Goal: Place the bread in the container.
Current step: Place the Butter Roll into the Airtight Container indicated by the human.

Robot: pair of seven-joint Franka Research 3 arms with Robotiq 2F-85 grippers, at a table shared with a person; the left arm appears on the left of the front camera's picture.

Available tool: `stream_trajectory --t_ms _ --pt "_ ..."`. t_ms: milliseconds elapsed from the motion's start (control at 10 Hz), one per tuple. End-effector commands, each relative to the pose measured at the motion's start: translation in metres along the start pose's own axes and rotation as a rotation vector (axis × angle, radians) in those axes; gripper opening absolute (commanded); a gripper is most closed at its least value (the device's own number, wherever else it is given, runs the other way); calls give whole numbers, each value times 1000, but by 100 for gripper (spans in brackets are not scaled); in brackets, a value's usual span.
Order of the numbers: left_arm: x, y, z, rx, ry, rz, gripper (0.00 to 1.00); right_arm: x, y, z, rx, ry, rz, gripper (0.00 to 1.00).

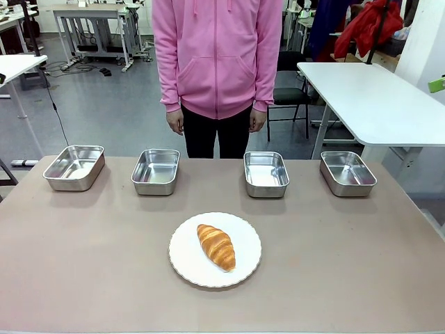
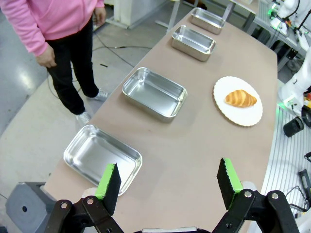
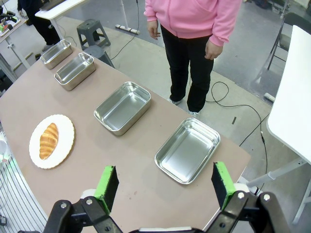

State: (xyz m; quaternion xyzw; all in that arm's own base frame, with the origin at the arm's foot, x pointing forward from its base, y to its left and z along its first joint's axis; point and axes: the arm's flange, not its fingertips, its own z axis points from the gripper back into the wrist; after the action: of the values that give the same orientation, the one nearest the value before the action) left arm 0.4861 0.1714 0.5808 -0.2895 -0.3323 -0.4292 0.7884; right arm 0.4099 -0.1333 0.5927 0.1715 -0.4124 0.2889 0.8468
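The bread (image 1: 216,246), a golden-brown croissant, lies on a round white plate (image 1: 188,259) in the middle of the table's near half. Several alike steel containers stand in a row along the far side, among them one at the left end (image 1: 74,167) and one at the right end (image 1: 347,172); all are empty. My left gripper (image 2: 168,187) hangs open above the table's left end, nearest one container (image 2: 102,158), with the bread (image 2: 240,98) farther off. Above the right end my right gripper (image 3: 164,187) is open too, over a container (image 3: 188,149), far from the bread (image 3: 48,140).
A person in a pink hoodie (image 1: 217,56) stands at the far edge behind the middle containers, hands down at the sides. A white table (image 1: 375,97) stands beyond the far right corner. Bare brown tabletop (image 1: 90,257) lies on both sides of the plate.
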Motion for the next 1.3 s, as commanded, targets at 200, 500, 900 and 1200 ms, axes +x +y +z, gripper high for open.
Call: stream_trajectory --t_ms 200,500,900,1200 --pt "0 -1 1 -3 -4 -13 100 -1 -1 -1 10 -24 16 100" --pt "0 -1 1 -3 -4 -13 100 -1 -1 -1 10 -24 16 100" --pt "0 -1 1 -3 -4 -13 100 -1 -1 -1 10 -24 16 100" --pt "0 -1 1 -3 -4 -13 100 -1 -1 -1 10 -24 16 100"
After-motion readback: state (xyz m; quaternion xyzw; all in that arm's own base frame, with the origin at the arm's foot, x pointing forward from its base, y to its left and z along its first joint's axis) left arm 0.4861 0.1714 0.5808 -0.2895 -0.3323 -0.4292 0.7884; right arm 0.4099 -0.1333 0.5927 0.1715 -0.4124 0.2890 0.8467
